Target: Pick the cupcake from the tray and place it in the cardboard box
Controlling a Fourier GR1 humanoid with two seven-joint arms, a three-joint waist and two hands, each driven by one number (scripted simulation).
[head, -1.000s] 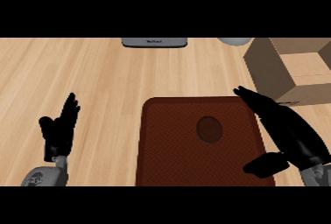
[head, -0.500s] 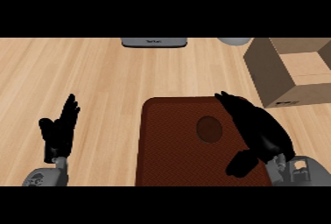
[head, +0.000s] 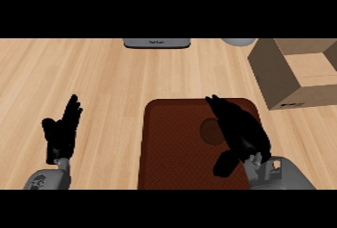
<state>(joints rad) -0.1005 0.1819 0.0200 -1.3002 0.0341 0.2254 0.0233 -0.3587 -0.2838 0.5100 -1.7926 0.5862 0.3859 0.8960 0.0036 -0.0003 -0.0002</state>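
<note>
A dark brown cupcake (head: 211, 131) sits on the reddish-brown tray (head: 174, 147), right of the tray's middle. My right hand (head: 242, 133) is open above the tray with straight fingers pointing away from me. It covers the cupcake's right side; the thumb hangs down toward the tray's near edge. The open cardboard box (head: 302, 71) stands at the upper right of the wooden counter, apart from the tray. My left hand (head: 63, 131) rests open at the lower left, fingers up.
A grey appliance (head: 157, 42) lies at the counter's far edge, with a grey rounded object (head: 238, 42) to its right. Bare wood lies between the left hand and the tray.
My right hand has slid leftward over the tray, from near its right edge to beside and partly over the cupcake. The left hand, cupcake and box have stayed put.
</note>
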